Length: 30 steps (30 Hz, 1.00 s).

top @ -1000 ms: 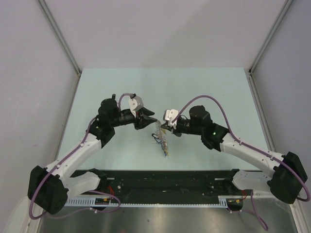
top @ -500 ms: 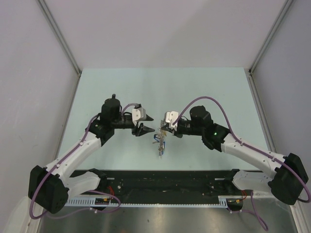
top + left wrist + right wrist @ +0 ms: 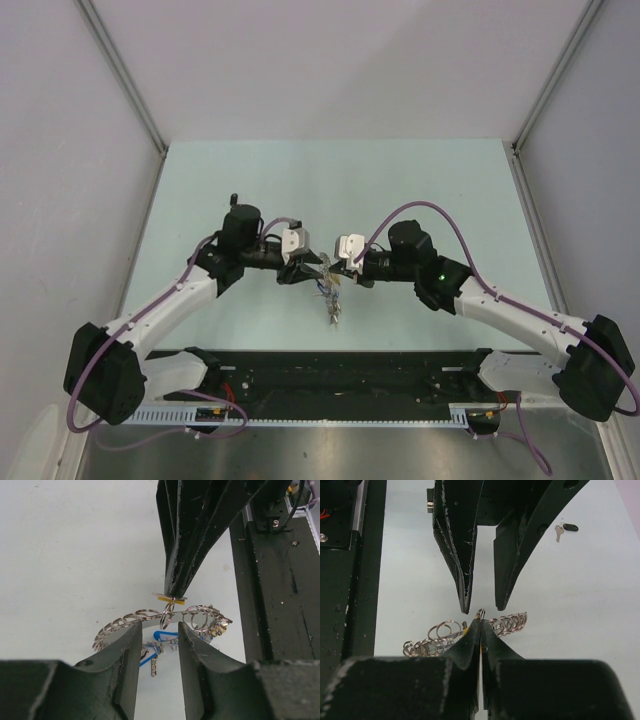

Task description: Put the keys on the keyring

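Observation:
My right gripper [image 3: 480, 621] is shut on the yellow key [image 3: 171, 599], whose yellow edge and small split ring stick out past its tips. The keyring [image 3: 328, 288], a silvery loop fringed with many small rings [image 3: 131, 620] and a blue tag [image 3: 161, 634], hangs off the table at that grip. My left gripper [image 3: 159, 627] is open, facing the right one tip to tip, with its fingers either side of the small ring and not touching it. The black key [image 3: 565, 528] lies apart on the pale table.
A black rail [image 3: 340, 375] with cables runs along the near edge of the table. Grey walls and metal posts [image 3: 125, 75] close in the table on the left, the right and the back.
My left gripper has moved down a little, still beside the right gripper at the keyring; its jaws widened, then narrowed. The right gripper has barely moved, still pinching.

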Each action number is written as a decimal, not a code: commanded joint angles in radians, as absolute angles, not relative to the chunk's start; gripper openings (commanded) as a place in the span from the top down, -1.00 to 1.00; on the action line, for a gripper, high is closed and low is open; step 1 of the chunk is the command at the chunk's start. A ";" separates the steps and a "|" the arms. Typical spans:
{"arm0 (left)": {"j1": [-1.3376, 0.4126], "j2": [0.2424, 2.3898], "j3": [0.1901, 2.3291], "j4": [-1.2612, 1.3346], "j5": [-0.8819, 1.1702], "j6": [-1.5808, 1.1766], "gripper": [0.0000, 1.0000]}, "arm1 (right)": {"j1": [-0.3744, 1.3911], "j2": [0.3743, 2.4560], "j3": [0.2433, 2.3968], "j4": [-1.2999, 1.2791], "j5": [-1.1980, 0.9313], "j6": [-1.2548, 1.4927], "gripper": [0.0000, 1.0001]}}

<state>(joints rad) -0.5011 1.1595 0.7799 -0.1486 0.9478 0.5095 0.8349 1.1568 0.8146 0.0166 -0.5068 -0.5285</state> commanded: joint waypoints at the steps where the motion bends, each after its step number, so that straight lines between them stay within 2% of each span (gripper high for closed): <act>1: -0.515 1.161 0.822 -0.172 0.991 0.554 0.24 | 0.842 1.123 0.841 0.067 -0.526 -0.543 1.00; 16: -0.549 1.181 0.828 -0.170 1.017 0.538 0.55 | 0.848 1.132 0.847 0.064 -0.525 -0.543 1.00; 20: -0.549 1.177 0.839 -0.182 1.009 0.537 0.99 | 0.848 1.126 0.845 0.054 -0.511 -0.551 1.00; 30: -0.506 1.129 0.833 -0.137 0.926 0.459 0.99 | 0.822 1.074 0.847 -0.034 -0.439 -0.574 1.00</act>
<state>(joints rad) -0.5411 1.1706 0.7959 -0.1677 0.9440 0.5030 0.8410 1.1328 0.8150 -0.0177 -0.4797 -0.5537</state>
